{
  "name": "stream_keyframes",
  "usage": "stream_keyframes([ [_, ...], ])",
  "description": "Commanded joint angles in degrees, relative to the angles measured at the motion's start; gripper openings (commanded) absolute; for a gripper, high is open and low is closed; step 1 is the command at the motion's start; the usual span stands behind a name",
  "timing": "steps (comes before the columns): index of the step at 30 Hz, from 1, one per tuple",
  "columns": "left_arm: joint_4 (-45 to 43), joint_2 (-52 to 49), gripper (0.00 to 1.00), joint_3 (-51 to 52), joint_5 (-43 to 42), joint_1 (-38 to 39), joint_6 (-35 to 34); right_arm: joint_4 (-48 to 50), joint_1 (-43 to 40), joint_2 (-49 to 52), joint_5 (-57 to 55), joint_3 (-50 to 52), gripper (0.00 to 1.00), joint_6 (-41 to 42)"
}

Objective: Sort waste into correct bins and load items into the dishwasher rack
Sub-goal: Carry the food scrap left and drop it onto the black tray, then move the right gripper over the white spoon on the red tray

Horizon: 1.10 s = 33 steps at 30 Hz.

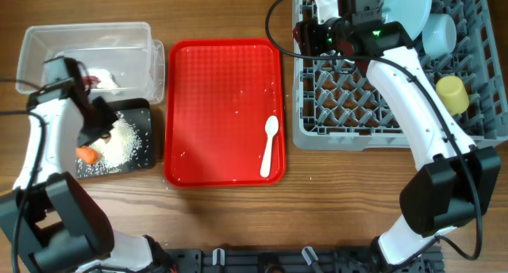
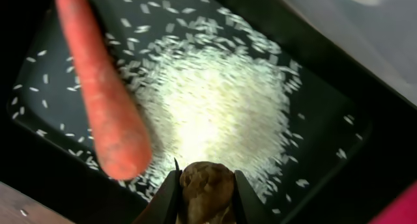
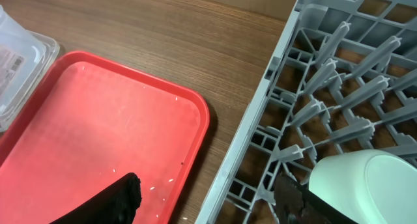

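Note:
My left gripper (image 2: 207, 193) is shut on the small brown food lump (image 2: 207, 185), just above the black tray (image 2: 326, 139). A heap of white rice (image 2: 221, 100) and the orange carrot (image 2: 101, 87) lie in that tray (image 1: 133, 109). The red-and-white wrapper (image 1: 95, 80) lies in the clear tub (image 1: 87, 31). My right gripper (image 3: 208, 201) is open over the left edge of the grey rack (image 3: 260, 152), with the pale green bowl (image 3: 365, 185) beside its right finger. The rack (image 1: 317, 134) holds the pale blue plate (image 1: 409, 7), light blue bowl (image 1: 438, 33) and yellow cup (image 1: 452, 94). The white spoon (image 1: 269, 146) lies on the red tray.
The red serving tray (image 1: 214, 98) sits between the bins and the rack, with a few stray rice grains on it. It also shows in the right wrist view (image 3: 98, 120). Bare wooden table lies in front of the trays.

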<state>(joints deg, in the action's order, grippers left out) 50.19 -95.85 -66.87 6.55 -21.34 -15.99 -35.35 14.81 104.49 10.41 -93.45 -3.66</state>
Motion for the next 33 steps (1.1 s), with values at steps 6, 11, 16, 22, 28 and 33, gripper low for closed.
stream_keyframes([
  [6, -1.2, -4.6, 0.12, -0.5, -0.9, -2.9, -1.6, 0.1, 0.0, -0.7, -0.5, 0.2, 0.68, 0.8],
  [11, -1.4, -6.2, 0.3, -0.5, -0.9, -2.9, -1.6, -0.1, 0.0, -0.7, -0.5, 0.2, 0.68, 0.8],
  [16, -1.2, -6.1, 0.46, -0.5, -1.0, -2.9, -1.6, -0.1, 0.0, -0.7, -0.5, 0.2, 0.69, 0.8],
  [22, -1.0, -3.4, 0.58, -0.5, -6.3, -3.0, -1.6, -1.2, 0.4, -0.7, -0.6, 0.1, 0.69, 0.7],
  [28, -1.0, 4.2, 0.59, -0.5, -11.7, -2.9, -1.6, -4.5, 6.2, -0.9, -5.8, 0.0, 0.71, 0.7],
  [33, -0.9, 8.8, 0.66, -0.5, -12.1, -2.9, -1.6, -8.4, 13.9, -0.8, -7.9, 0.1, 0.71, 4.5],
])
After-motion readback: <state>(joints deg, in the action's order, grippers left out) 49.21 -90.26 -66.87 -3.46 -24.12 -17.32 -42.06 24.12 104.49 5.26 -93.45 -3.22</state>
